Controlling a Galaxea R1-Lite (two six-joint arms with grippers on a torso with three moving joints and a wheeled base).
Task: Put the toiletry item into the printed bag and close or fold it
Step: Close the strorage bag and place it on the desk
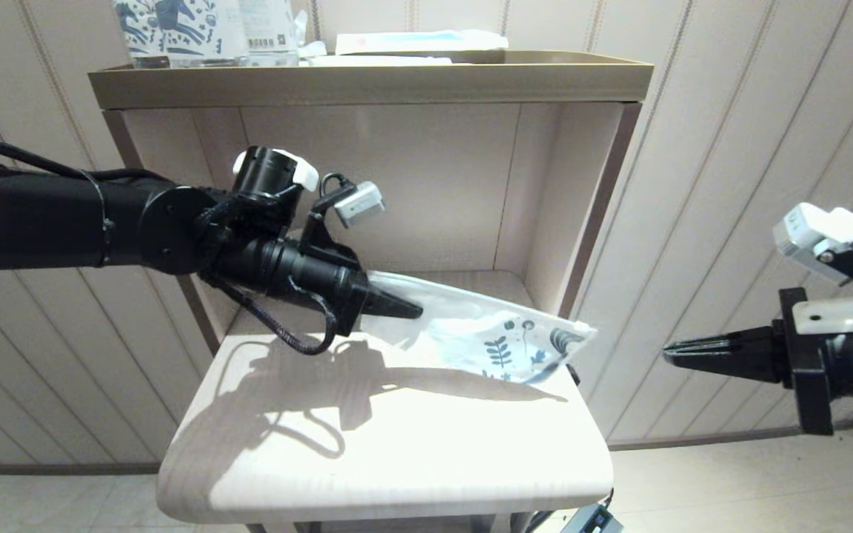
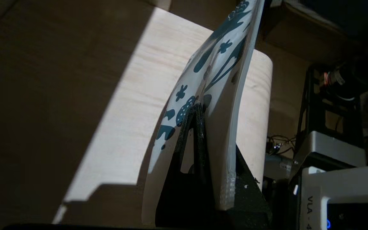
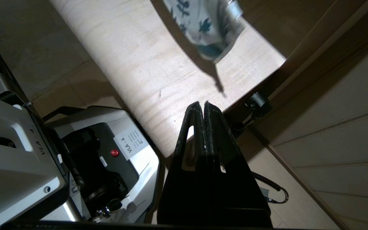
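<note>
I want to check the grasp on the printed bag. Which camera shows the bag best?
The head view: the whole printed bag shows, held above the shelf by the left gripper at its plain end. The left wrist view shows it edge-on between the shut jaws; the right wrist view catches only its printed end, away from the right gripper.

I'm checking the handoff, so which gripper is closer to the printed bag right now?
Left. The left gripper is shut on the printed bag, holding it above the table. The right gripper is shut and empty, off past the bag's printed end.

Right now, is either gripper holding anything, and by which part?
Left gripper grips the printed bag at its plain end, lifted above the shelf. Right gripper is shut, empty.
</note>
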